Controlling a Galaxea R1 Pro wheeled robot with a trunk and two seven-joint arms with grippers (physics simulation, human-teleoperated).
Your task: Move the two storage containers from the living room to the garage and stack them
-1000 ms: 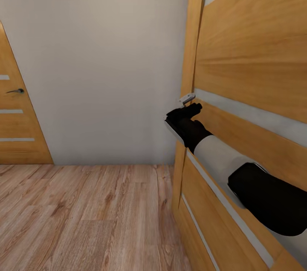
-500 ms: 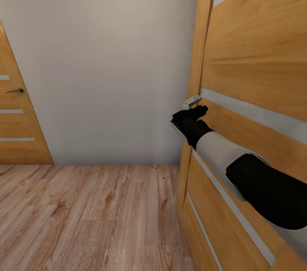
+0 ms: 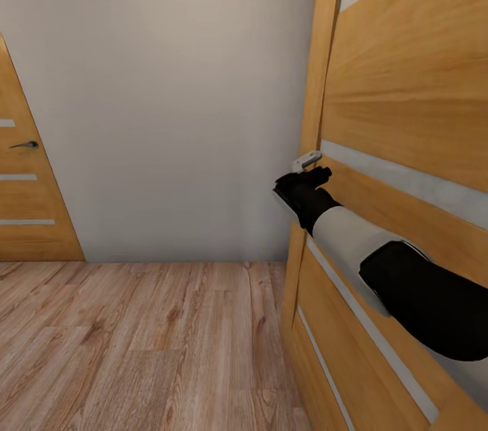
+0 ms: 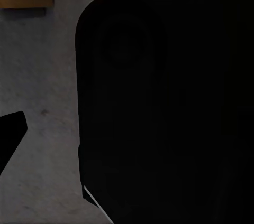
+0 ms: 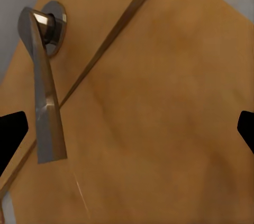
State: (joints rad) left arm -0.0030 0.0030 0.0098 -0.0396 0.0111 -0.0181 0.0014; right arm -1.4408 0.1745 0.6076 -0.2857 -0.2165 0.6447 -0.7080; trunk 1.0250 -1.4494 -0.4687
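One arm is in my head camera: the right arm reaches forward along a wooden panel door [image 3: 407, 99] on my right, and the right hand [image 3: 313, 177] sits at the door's metal lever handle [image 3: 306, 160], close by the door's edge. From my right wrist camera the lever handle [image 5: 45, 92] hangs beside the door panel [image 5: 159, 108], and the two dark fingertips [image 5: 10, 131] sit far apart at opposite edges, so the right hand is open and grips nothing. My left wrist camera gives a dark rounded body [image 4: 164, 102] against mottled grey; I cannot tell the left hand's state. A second wooden door [image 3: 27, 173] stands at far left past a plain wall [image 3: 163, 92]. Light wood-plank floor [image 3: 135, 343] lies below. I cannot locate the storage containers from here.
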